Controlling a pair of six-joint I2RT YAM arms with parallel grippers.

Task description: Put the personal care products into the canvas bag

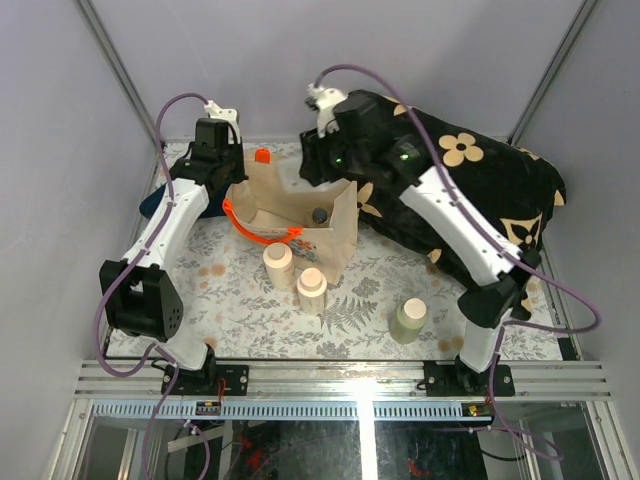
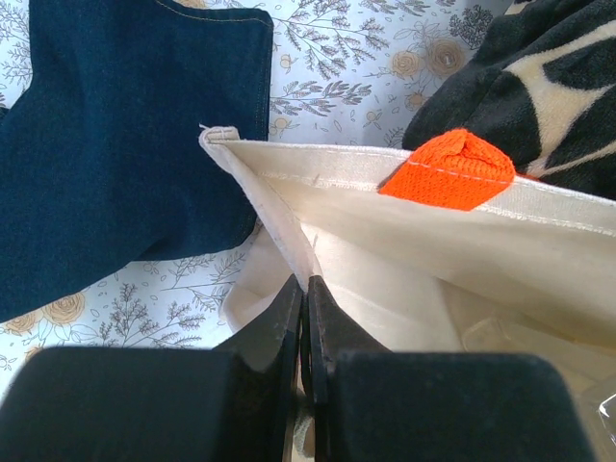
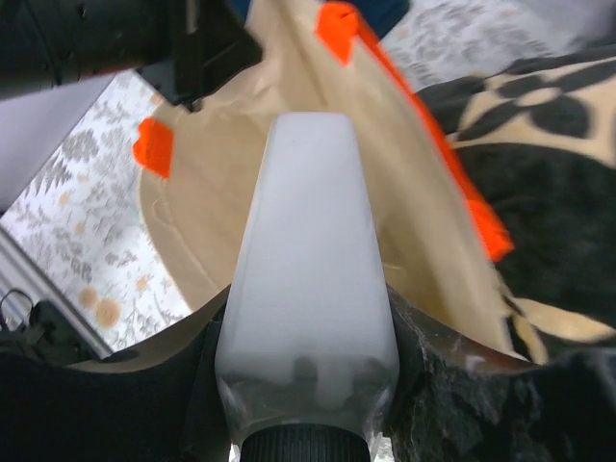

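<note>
**A:** Which tool carried the load, and how?

**B:** The right gripper (image 3: 308, 380). Its jaws were parted only to the width of a pale bottle (image 3: 306, 241) and were clamped on it just above its dark cap. The left gripper (image 2: 304, 289) was pinched fully together on the rim of the bag (image 1: 338, 238), at the upper left of the mouth in the top view.

**A:** How did the bottle lie relative to the bag?

**B:** In the right wrist view its long axis ran from bottom centre straight up the frame. The cap end was nearest the camera and the base pointed into the open mouth. Canvas showed on both sides of the bottle, with an orange handle (image 3: 409, 115) running along its right. In the top view the gripper sat at the upper right rim, against the cushion (image 1: 480, 180).

**A:** So what did the coming move turn on?

**B:** Probably on the base being over the mouth and not the rim. If it was, parting the jaws would drop the bottle base first.

**A:** And the other products?

**B:** A dark cap (image 1: 319, 214) showed inside the bag. Two tan-capped bottles (image 1: 278, 262) stood just below the bag's front wall. The cylinder (image 1: 409, 320) stood apart at lower right, nearer the right arm.
</note>
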